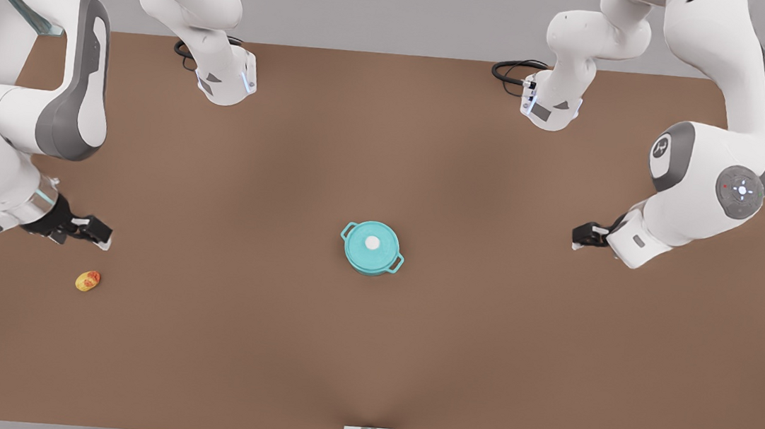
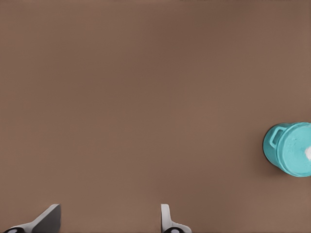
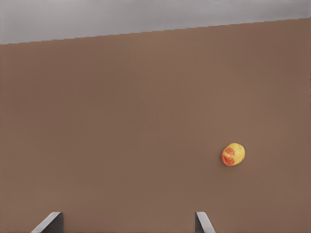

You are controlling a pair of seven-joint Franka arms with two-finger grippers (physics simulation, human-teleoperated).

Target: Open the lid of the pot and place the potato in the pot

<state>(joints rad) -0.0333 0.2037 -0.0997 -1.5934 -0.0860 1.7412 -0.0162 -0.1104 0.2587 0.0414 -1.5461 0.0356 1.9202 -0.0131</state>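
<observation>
Potato, a small lumpy yellow oval with an orange-red patch, is lying on the smooth brown tabletop near the front view's left edge, just beside the right hand, whose fingers are hanging spread and empty. Well apart at mid-table, the round teal pot with loop handles is sitting capped by the flat pot lid with its white knob. The left hand is hovering on the front view's right, fingers spread, gripping nothing.

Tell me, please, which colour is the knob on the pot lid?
White, on the teal pot lid; clearest in the front view.
</observation>
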